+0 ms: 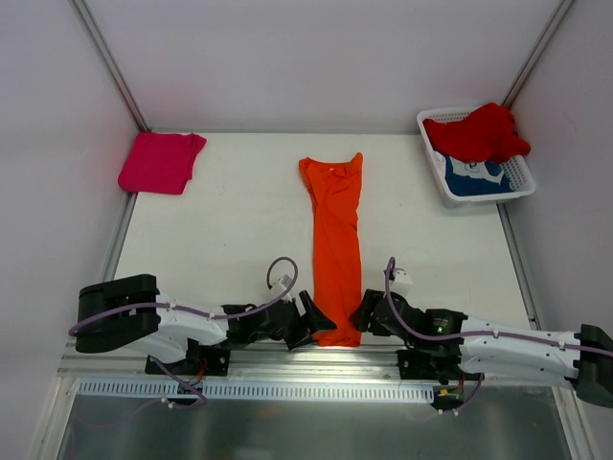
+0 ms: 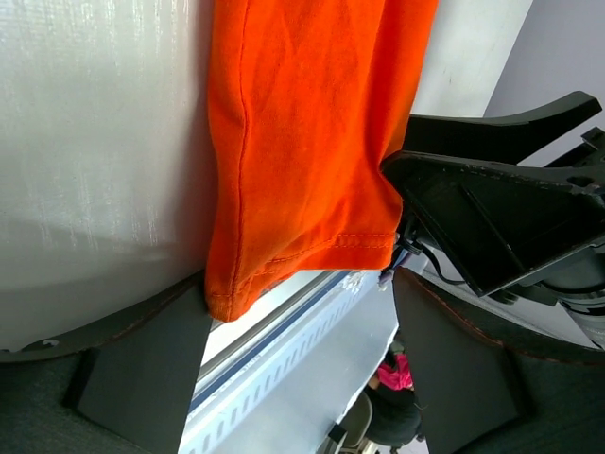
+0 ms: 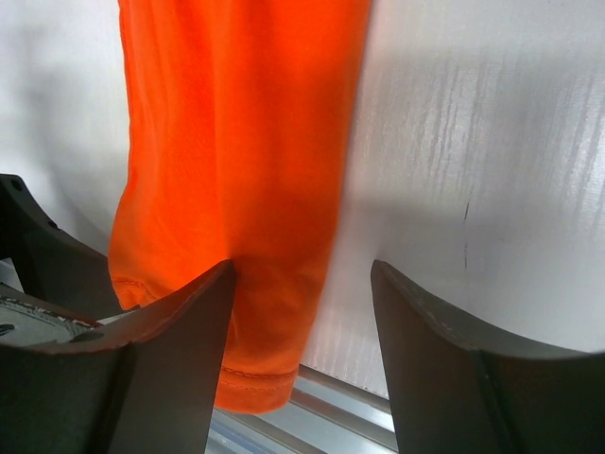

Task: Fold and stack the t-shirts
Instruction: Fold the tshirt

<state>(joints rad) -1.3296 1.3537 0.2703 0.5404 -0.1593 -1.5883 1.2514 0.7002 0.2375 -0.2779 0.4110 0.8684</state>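
Note:
The orange t-shirt lies folded into a long narrow strip down the table's middle, its hem at the near edge. My left gripper is open at the hem's left corner. My right gripper is open at the hem's right corner. In the wrist views each gripper's jaws stand wide apart, with cloth at one finger and nothing clamped. The magenta-pink t-shirt lies folded at the back left. The red t-shirt and blue t-shirt lie in the basket.
The white lattice basket stands at the back right corner. A metal rail runs along the table's near edge below the arms. White walls close the table at the back and sides.

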